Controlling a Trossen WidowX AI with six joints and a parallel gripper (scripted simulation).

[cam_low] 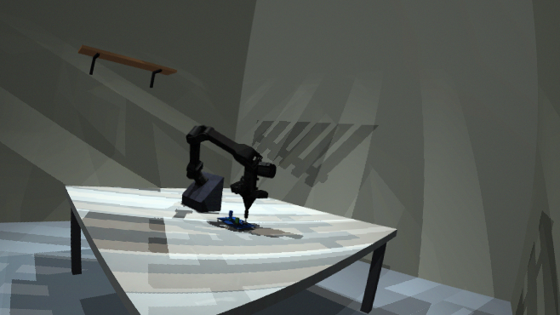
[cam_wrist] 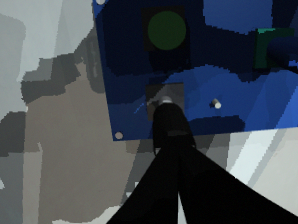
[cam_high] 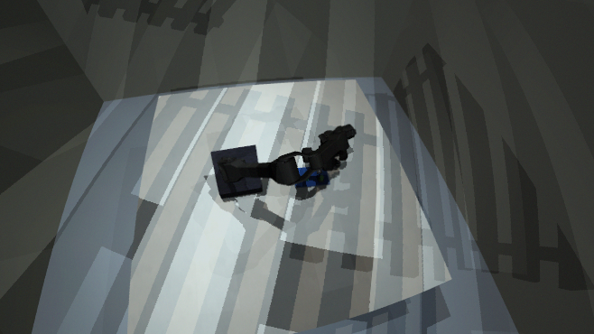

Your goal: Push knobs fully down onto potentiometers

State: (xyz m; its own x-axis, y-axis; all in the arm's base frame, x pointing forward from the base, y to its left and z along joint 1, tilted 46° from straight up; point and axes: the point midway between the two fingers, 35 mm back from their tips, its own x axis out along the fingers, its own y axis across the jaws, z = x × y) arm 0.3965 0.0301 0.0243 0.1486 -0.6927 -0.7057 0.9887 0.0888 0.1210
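1. The arm's hand, clenched with its fingers pressed together and nothing between them, points straight down at the blue circuit board on the desk, tip over a small grey potentiometer near the board's lower edge in the wrist view.

2. The board lies just beyond the black arm base, at about 3 o'clock from it in the top view, mostly hidden there under the forearm.

3. A green-topped knob stands at 12 o'clock from the fingertip in the wrist view, apart from it. A pale shaft end seems to show at the tip; whether a knob sits under the hand cannot be told.

4. Risk: the tip appears to sit slightly off the grey part's centre. A push from here could load it sideways and, in my judgement, pry the potentiometer loose from the board.

5. Risk: the part is close to the board's edge, and the board stands on short legs, so hard downward force might tip or skid it across the desk.

6. Risk: a narrow closed fingertip may slide off a small round cap, striking the green component at 2 o'clock or the board itself.

7. Risk: pressing past the seated point would strain the solder joints.
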